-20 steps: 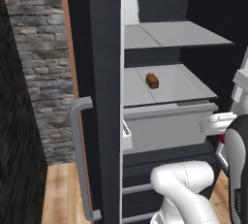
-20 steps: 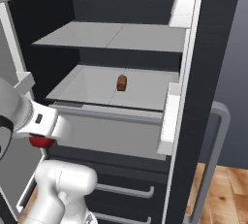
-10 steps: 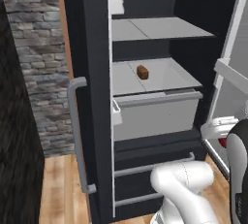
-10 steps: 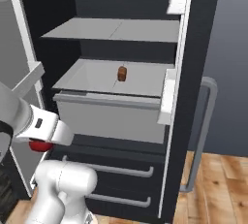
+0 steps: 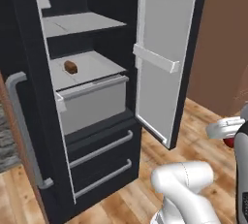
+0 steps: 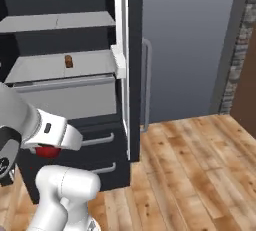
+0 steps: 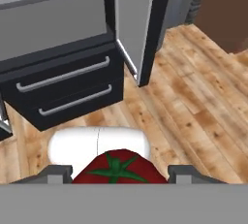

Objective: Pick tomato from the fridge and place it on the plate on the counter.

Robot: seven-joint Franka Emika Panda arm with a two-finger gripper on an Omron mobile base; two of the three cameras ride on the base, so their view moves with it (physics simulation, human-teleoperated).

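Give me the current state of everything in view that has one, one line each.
fridge: doors open, shelves exposed.
fridge drawers: both shut.
tomato: out of the fridge, held between the fingertips, stem up toward the camera.
end effector: closed on the tomato, jaws wide.
brown lump: lying on the middle shelf, untouched.

One tomato, one brown lump, two drawer handles.

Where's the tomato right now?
The tomato sits between the gripper fingers at the bottom of the hand view, outside the fridge, above the wooden floor.
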